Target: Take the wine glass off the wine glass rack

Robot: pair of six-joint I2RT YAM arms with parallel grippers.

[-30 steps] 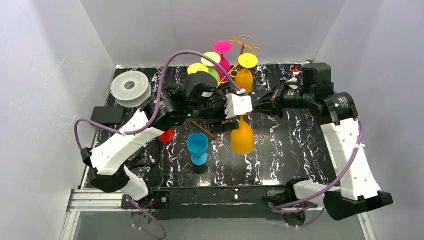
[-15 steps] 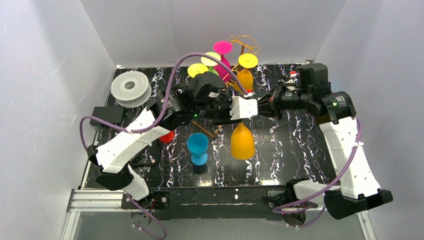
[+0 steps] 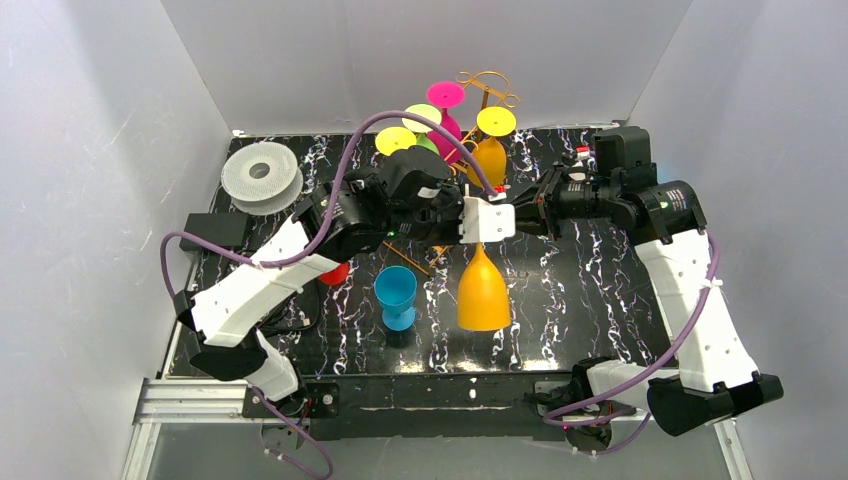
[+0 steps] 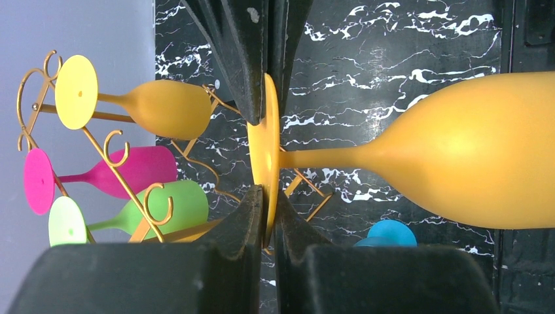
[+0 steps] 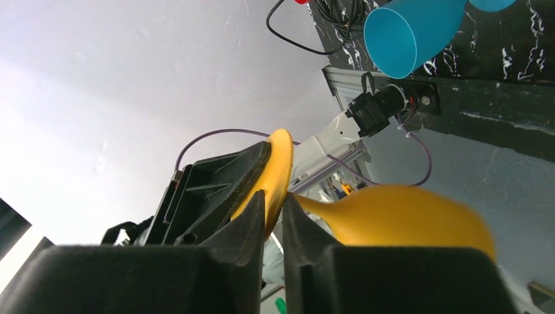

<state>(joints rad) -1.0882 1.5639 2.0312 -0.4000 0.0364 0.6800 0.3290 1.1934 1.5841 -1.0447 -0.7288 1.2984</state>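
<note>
The black, white-veined marble worktop [image 3: 580, 300] fills the floor of the booth, and both arms are reaching in over its middle, meeting tip to tip. At the far edge stands the thin golden wire wine glass rack [image 4: 124, 195], scroll ends curling. Hanging on it by their feet are a matte orange glass with a yellow foot [image 4: 163, 108], a pink one [image 4: 131, 167] and a light green one [image 4: 177, 206].

And here's the prize: the big matte orange wine glass [image 3: 484, 295] is off the rack, in front of it and well apart from it. It hangs bowl down over the centre of the worktop. The left pincer [image 4: 268, 203] is pressed together on the round foot, pinching the disc edge-on. From the other side the right pincer [image 5: 271, 209] pinches the same foot, one finger on each face.

On the left sit a white ribbed spool [image 3: 260, 177] and a flat black box [image 3: 215, 230]. A blue plastic goblet [image 3: 396, 295] stands just left of the held glass, and a small red piece [image 3: 335, 272] peeks from under the left arm.
</note>
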